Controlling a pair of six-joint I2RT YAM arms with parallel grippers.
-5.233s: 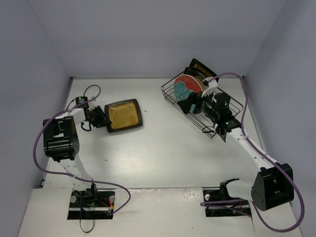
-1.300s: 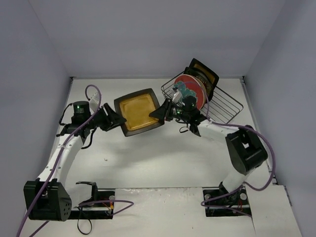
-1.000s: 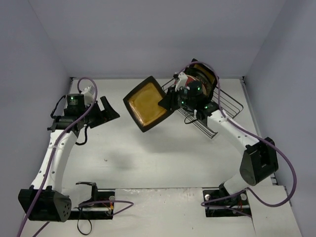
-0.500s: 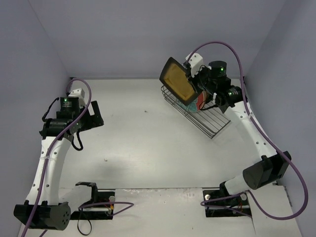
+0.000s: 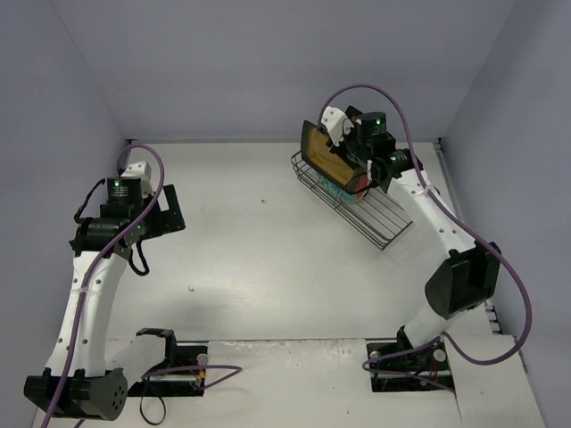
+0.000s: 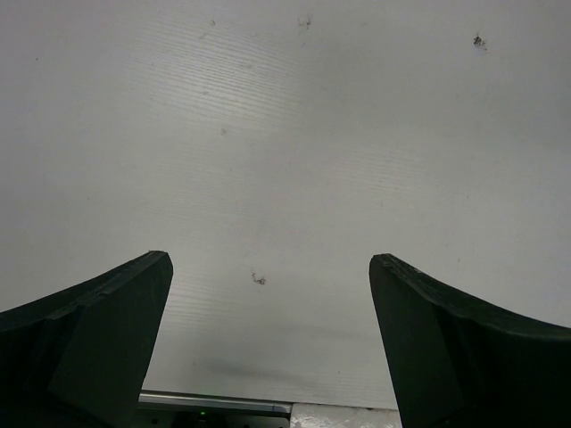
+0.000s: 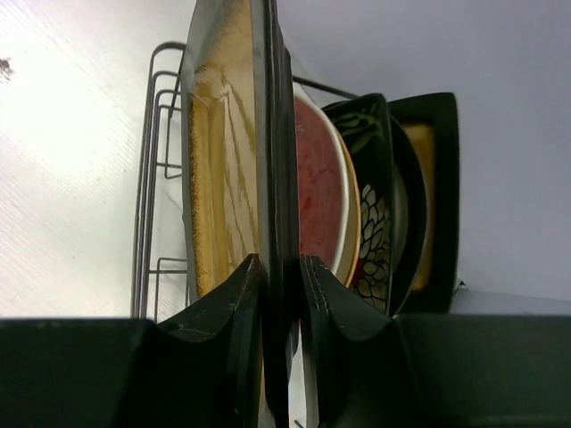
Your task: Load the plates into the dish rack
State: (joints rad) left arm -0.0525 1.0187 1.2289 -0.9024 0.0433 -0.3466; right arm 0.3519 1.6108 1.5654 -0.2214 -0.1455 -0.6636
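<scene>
Left of the overhead view: left tool (image 6: pixel 269 259) wide open over white table (image 6: pixel 285 134), holding nothing. Upper right: right tool (image 7: pixel 278 263) narrow, pinching rim of square amber dark-rimmed plate (image 7: pixel 223 160), upright at upper-left end of black wire dish rack (image 5: pixel 382 219), just beside round red plate (image 7: pixel 317 187).

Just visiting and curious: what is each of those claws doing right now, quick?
Left gripper: open, holding nothing.
Right gripper: shut on the square amber plate, held on edge at the dish rack.
</scene>
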